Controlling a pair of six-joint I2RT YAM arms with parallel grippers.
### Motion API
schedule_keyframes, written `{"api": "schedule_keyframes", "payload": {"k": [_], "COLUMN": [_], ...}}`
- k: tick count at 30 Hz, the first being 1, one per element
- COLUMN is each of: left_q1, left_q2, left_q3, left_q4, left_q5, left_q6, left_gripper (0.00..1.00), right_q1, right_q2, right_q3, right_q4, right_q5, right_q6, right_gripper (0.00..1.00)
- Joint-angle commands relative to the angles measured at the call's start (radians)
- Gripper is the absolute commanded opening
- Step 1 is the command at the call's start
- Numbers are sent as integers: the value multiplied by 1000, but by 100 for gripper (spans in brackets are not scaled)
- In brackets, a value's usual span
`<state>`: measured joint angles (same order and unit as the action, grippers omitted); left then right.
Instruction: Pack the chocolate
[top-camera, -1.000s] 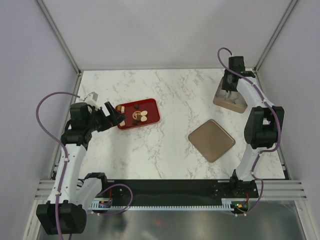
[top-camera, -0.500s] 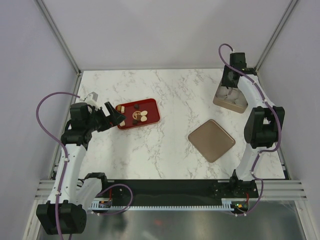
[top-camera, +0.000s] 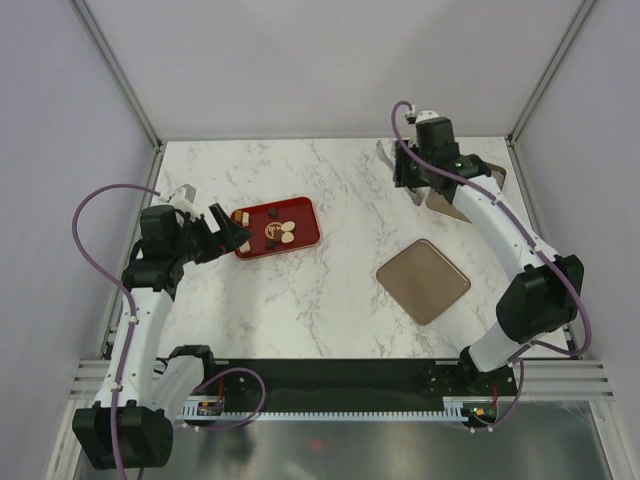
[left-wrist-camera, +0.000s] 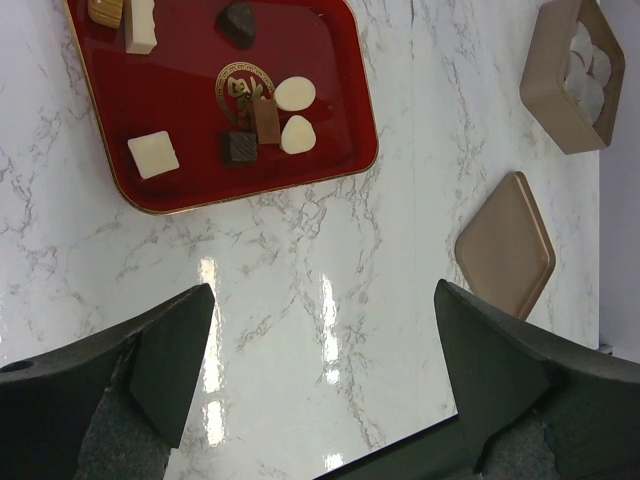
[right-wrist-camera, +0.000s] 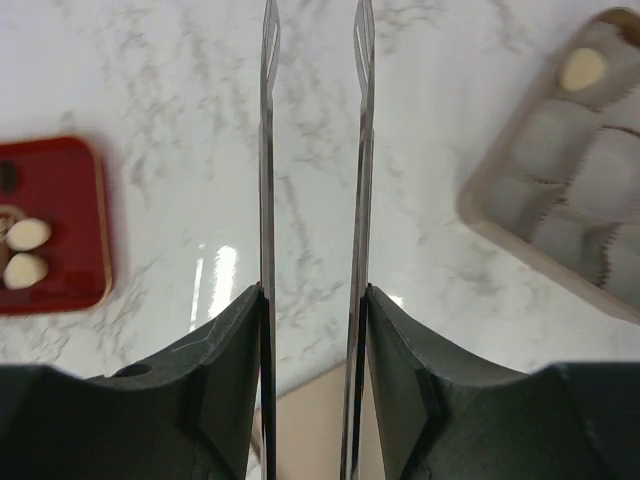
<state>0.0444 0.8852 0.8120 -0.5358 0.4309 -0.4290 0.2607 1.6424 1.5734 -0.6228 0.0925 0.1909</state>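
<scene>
Two arms share the marble surface (top-camera: 330, 190) in the top view; the red tray (top-camera: 300, 212) lies near 9 o'clock with the chocolate (top-camera: 280, 233) loose on it; the tan box (top-camera: 438, 196) sits near 2 o'clock, partly hidden under the right arm (top-camera: 480, 205); the flat brown lid (top-camera: 423, 281) lies near 4 o'clock, apart from both; the left fingers (top-camera: 218, 220) hang spread wide just beside the tray's 9 o'clock end, holding nothing.

From the left wrist we see several pieces on the tray; two cream ovals (left-wrist-camera: 295, 94) lie near its middle beside a brown bar and a dark square, and other pieces lie toward 11 and 8 o'clock; the box shows at 2 o'clock with pale paper cups inside.

From the right wrist, the right fingers (right-wrist-camera: 268, 200) are two thin blades, parallel and narrowly parted, with bare marble between them and nothing held; the box lies at 2 o'clock with one cream piece (right-wrist-camera: 583, 68) seated in a cup; the tray edge shows at 9 o'clock.

We judge the pieces light and stiff but brittle, and smooth enough to squirt from thin blades; we would take an oval across its narrow sides, low at the widest part, with a gentle squeeze.
</scene>
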Motion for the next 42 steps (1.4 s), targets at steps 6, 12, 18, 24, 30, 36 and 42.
{"api": "schedule_keyframes", "payload": {"k": [6,12,18,24,30,36,42], "left_q1": [3,3,3,5,5,3,3], "left_q2": [-8,-22,-20,-20,-20,-22,-22], "left_q3": [-2,-4,-2,0,1,1,3], "left_q4": [36,34,31,33,30,30,30], "left_q5": [19,-6,-14,-17,-17,-15,-14], "left_q6": [33,35,36,36,36,36,36], "left_gripper": [100,99,99,99,99,99,99], "right_q1": [294,449,534,578,591,626,643], "right_q2": [-76,6,126,241,338,388,428], "right_q3": [-182,-171,-98,-10,43,68,83], "right_q4": [179,271,311,314,316,317,317], "right_q5": [-79,-69,-76,-24,7,93,130], "right_q6": [33,35,12,-28,-54,-90,-111], "right_gripper": [51,51,52,53,53,53,52]}}
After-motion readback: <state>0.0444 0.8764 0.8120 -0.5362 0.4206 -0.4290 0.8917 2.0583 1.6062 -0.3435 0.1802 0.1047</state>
